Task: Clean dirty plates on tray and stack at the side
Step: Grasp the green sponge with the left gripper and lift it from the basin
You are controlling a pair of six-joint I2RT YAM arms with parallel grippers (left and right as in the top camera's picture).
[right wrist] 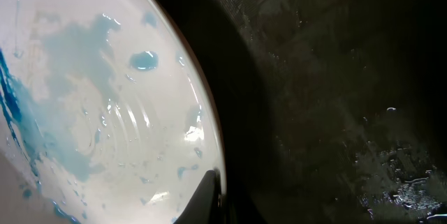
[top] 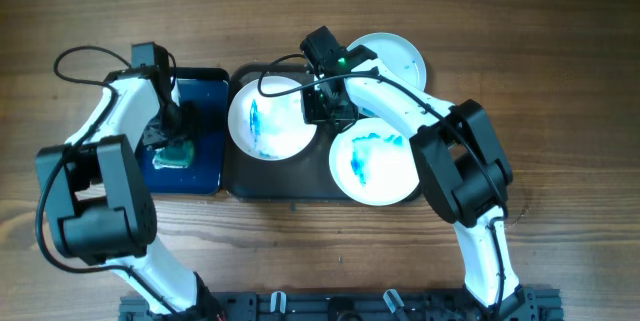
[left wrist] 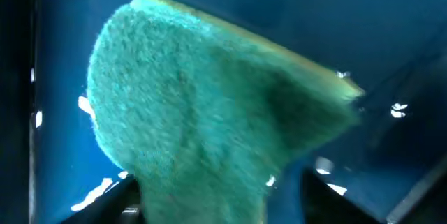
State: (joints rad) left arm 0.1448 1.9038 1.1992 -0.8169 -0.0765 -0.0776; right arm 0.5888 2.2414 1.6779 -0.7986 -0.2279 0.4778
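Three round white plates, each marked with blue paint-like smears, lie on or at the one large dark rectangular tray with rounded corners and a low rim, in the middle of the overhead frame. The left plate sits on the tray's left half and carries a blue streak. The lower-right plate, with a wider blue patch, overhangs the tray's lower right corner. The upper-right plate lies at the tray's upper right corner, reaching past its edge, and the right arm crosses part of it.

The right gripper sits at the right rim of the left plate. In the right wrist view one dark finger lies against the plate's rim, with wet blue smears on the white to its left and the wet dark tray floor to its right. Whether the jaws are clamped on the rim I cannot tell.

Just left of the large tray, touching it or nearly so, stands one smaller, deeper blue-black tray. Inside it the left gripper is closing around one green sponge, which fills the left wrist view, bent and narrowed between the jaws.

Both trays rest on a brown wood-grain counter. A dark rail runs along the bottom of the overhead frame.
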